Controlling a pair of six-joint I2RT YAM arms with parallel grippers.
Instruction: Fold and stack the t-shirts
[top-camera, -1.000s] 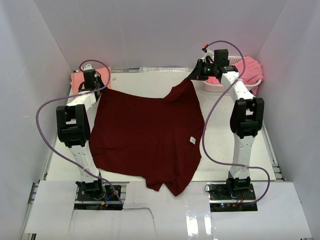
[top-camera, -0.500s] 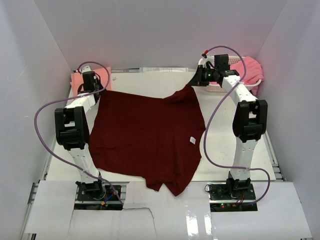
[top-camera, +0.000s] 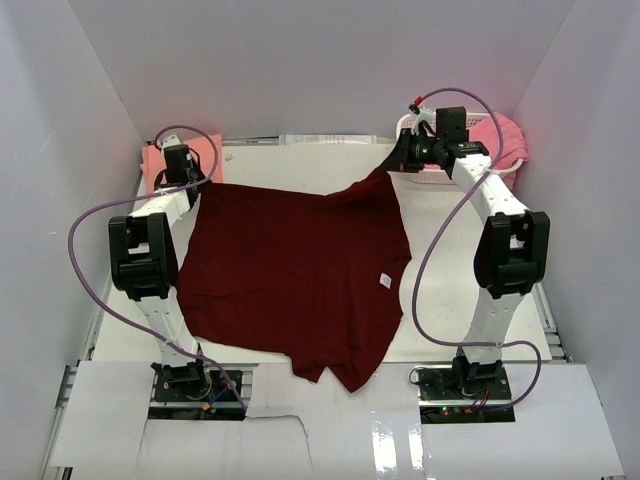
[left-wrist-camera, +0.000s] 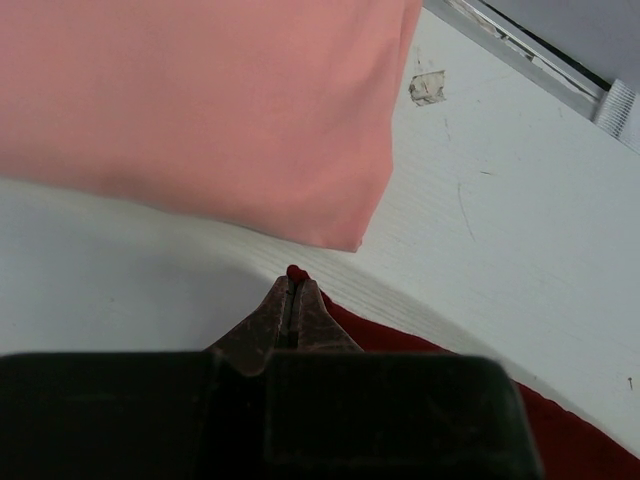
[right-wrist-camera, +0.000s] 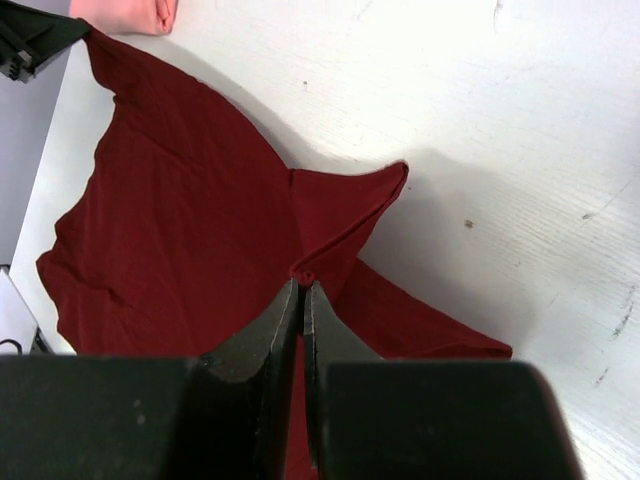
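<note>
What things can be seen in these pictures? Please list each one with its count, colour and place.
maroon t-shirt: one, dark maroon, spread over the middle of the table
label: one, white, on the maroon t-shirt near its right edge
salmon-peach t-shirt: one, salmon-peach, lying flat at the far left corner
pink t-shirt: one, bright pink, in the basket
basket: one, white lattice, far right corner
table: one, white, under everything
cables: two, purple, one looping beside each arm
left gripper: one, black, shut on the maroon t-shirt's far left corner
right gripper: one, black, shut on its far right corner, which is lifted
</note>
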